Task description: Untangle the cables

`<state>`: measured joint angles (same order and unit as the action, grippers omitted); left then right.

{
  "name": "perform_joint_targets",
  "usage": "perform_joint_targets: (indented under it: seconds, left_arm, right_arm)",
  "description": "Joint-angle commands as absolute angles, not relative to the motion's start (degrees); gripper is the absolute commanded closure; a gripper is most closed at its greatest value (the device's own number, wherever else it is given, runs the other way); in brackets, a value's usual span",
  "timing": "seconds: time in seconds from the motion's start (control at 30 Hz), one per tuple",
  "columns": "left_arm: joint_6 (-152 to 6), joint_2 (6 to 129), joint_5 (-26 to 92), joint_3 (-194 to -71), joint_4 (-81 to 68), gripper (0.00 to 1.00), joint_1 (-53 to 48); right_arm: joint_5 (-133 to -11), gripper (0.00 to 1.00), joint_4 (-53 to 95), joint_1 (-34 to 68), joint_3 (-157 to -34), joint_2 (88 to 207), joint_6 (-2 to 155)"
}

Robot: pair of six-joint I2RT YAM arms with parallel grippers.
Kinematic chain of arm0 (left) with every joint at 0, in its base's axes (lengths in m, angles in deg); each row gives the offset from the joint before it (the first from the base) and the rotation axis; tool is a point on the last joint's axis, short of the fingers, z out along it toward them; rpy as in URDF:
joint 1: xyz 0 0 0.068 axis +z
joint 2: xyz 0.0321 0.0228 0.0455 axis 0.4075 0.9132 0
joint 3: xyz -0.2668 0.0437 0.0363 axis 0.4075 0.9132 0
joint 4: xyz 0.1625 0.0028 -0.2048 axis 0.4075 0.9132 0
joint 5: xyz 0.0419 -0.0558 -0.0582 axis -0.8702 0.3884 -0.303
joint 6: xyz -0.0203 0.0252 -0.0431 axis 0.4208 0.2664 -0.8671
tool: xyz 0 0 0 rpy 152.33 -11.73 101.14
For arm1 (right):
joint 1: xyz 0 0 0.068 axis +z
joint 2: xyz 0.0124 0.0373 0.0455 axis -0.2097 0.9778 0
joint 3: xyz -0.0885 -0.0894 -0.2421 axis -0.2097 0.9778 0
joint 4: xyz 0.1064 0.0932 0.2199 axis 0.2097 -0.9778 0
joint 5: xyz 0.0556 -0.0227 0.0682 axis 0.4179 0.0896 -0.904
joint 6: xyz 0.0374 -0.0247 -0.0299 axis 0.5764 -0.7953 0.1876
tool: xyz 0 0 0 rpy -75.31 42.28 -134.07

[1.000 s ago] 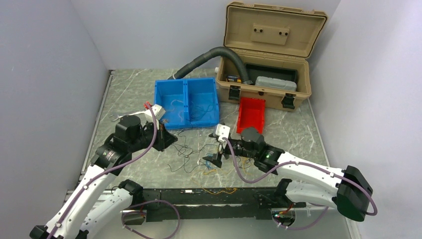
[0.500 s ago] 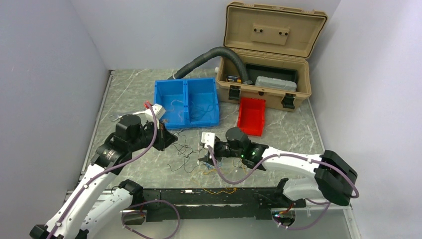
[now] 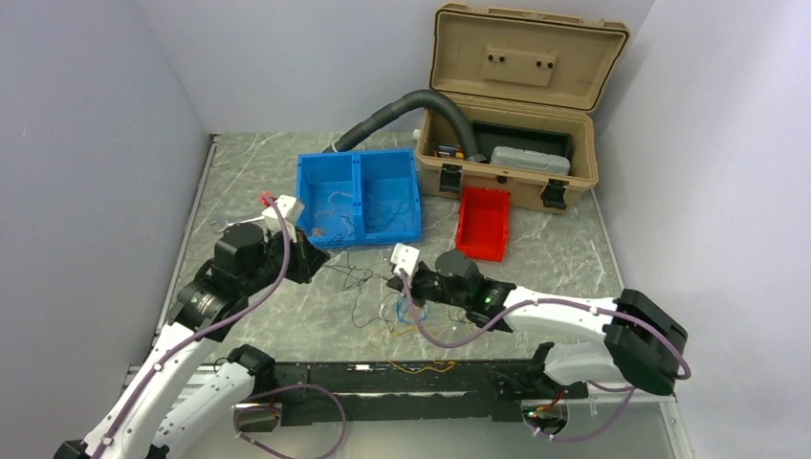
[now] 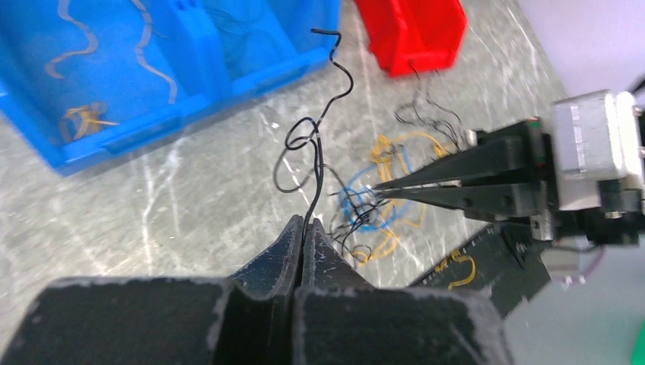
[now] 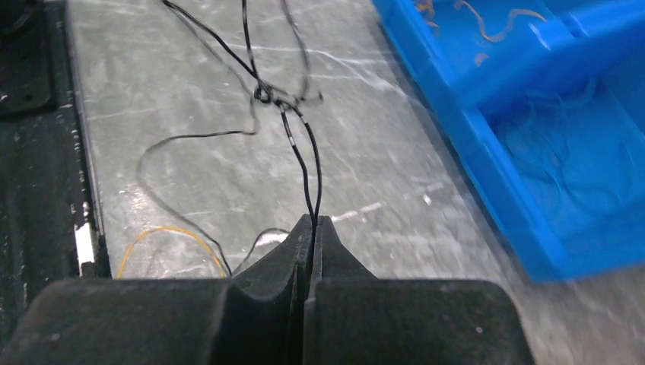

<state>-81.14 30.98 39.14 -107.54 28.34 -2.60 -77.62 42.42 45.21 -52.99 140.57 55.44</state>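
Left arm has pulled back: its pincer [image 3: 308,260] now sits closer to the front-left corner of the blue bin [image 3: 373,237] than it did half a second ago. The right pincer [image 3: 394,283] has dropped lower and closed.

The cables [image 3: 368,298] are strung out on the desk [image 3: 258,172] just in front of the bin, between the two pincers. In the left wrist view, the left pincer [image 4: 304,228] has its jaws pressed together on a single black strand [image 4: 316,171]. That strand climbs away in loops and ends in a curl in front of the bin [image 4: 152,129].

Beyond it, the right pincer [image 4: 376,188] pokes into a knot of blue, yellow and black wire [image 4: 369,213], farther from the bin than the black loops. The right wrist view settles it: that pincer [image 5: 313,224] is clamped tight on two black lines [image 5: 304,160]. They run up to a small knot, with the bin's wall [image 5: 487,152] off to the side.

Whitish strands [image 4: 76,38] lie inside the bin's left compartment. A yellow loop [image 3: 421,365] rests on the black rail [image 3: 316,375], the piece farthest from the bin. The red bin [image 3: 483,225] sits just off the blue bin's right corner, and the tan case [image 3: 516,96] stands open behind that corner.
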Motion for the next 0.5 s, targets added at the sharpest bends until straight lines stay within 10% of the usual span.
perform_joint_targets:
  seconds: [0.0, 0.23, 0.47]
  left_arm:
    - [-86.23, 27.07, 23.08, -108.79, 30.85, 1.00, -2.45]
    - [-93.55, 24.56, 4.80, -108.67, 38.83, 1.00, -2.47]
    - [-95.99, 22.56, 1.83, -107.43, 40.20, 1.00, -2.49]
  right_arm:
    - [-59.78, 1.00, 45.33, 45.29, -47.94, 133.04, 68.55]
    - [-23.20, 1.00, 17.58, 43.29, -51.09, 128.58, 94.07]
    - [-16.91, 1.00, -5.05, 33.38, -52.13, 119.45, 116.15]
